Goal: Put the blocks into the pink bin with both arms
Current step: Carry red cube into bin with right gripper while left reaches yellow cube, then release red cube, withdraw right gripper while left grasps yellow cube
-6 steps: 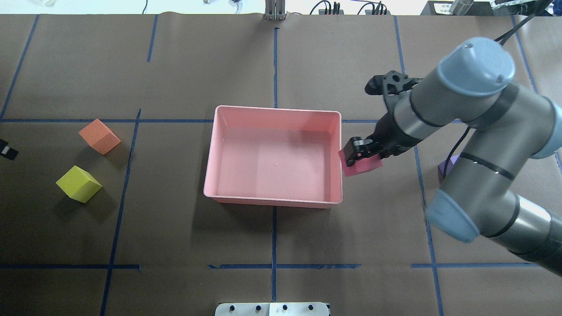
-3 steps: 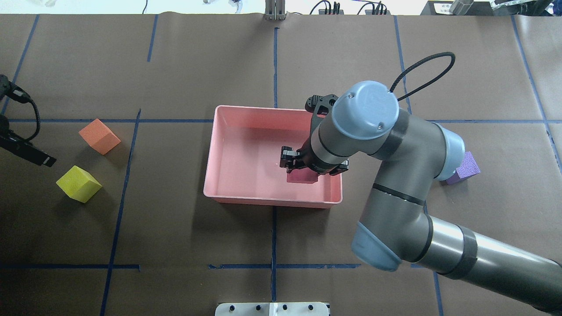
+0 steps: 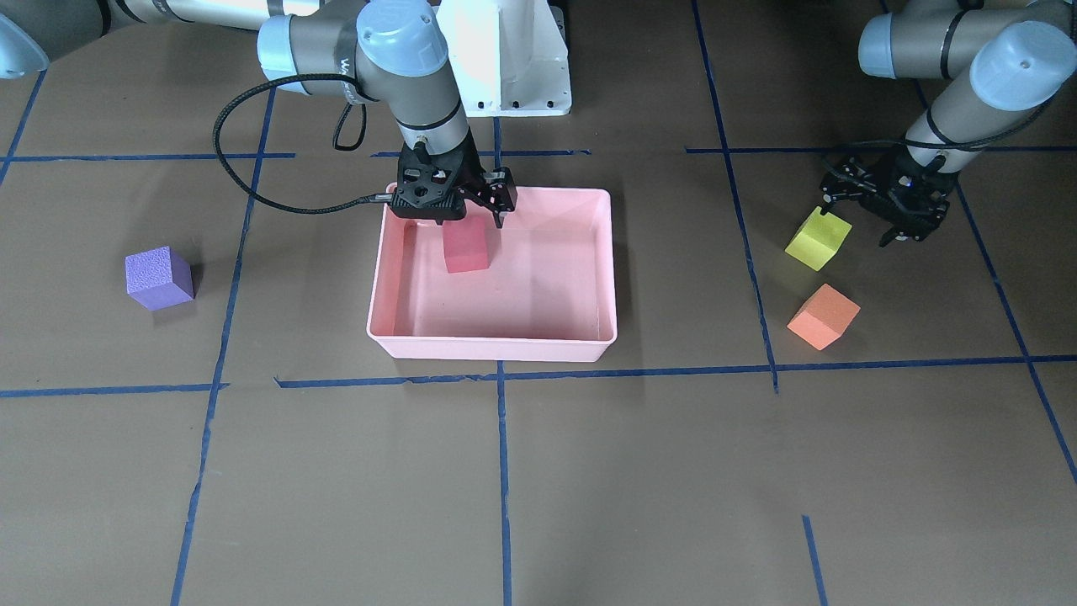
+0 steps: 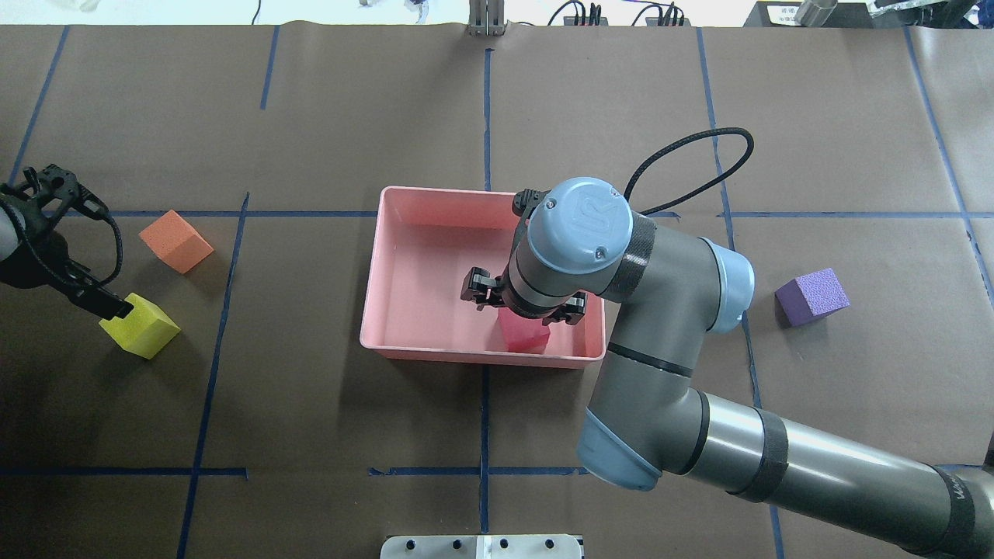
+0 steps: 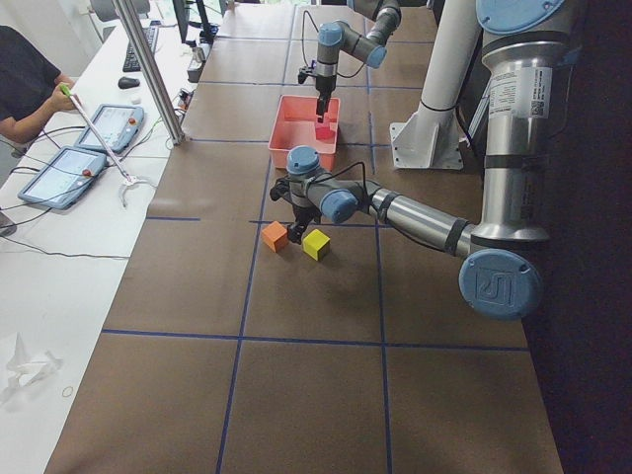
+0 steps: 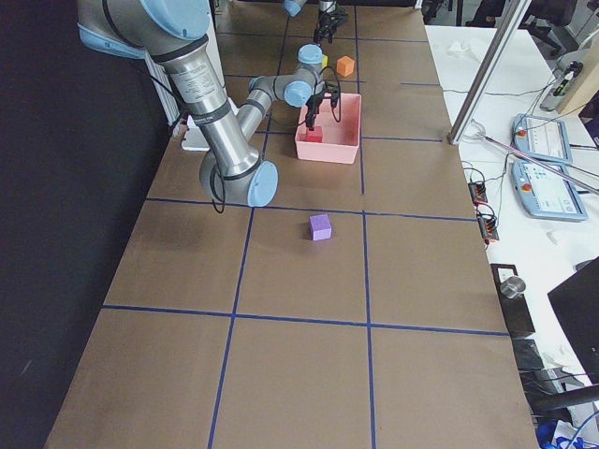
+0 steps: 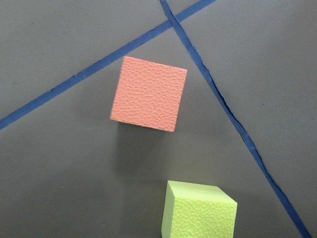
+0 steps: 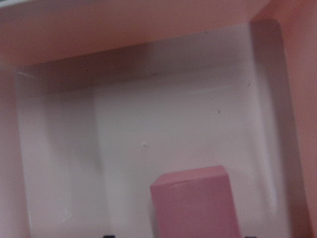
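One red-pink block (image 3: 465, 247) is sitting in the single pink bin (image 3: 492, 349); purple block (image 3: 158, 278), yellow-green block (image 3: 816, 240) and orange block (image 3: 823, 316) are lying outside. Left gripper (image 3: 862, 215) and right gripper (image 3: 469, 215) are gaping wide, empty. One joint cap (image 4: 584, 221) is showing "UR".

The right gripper (image 4: 525, 299) has carried the red-pink block (image 4: 525, 338) from just outside the pink bin's (image 4: 435, 192) right wall into the bin. The block now sits on the floor by the wall nearest the robot, with the fingers spread wide above it. The left gripper (image 3: 867, 215), a second ago barely in view at the table's edge, has come in just beside the yellow-green block (image 3: 817, 238).
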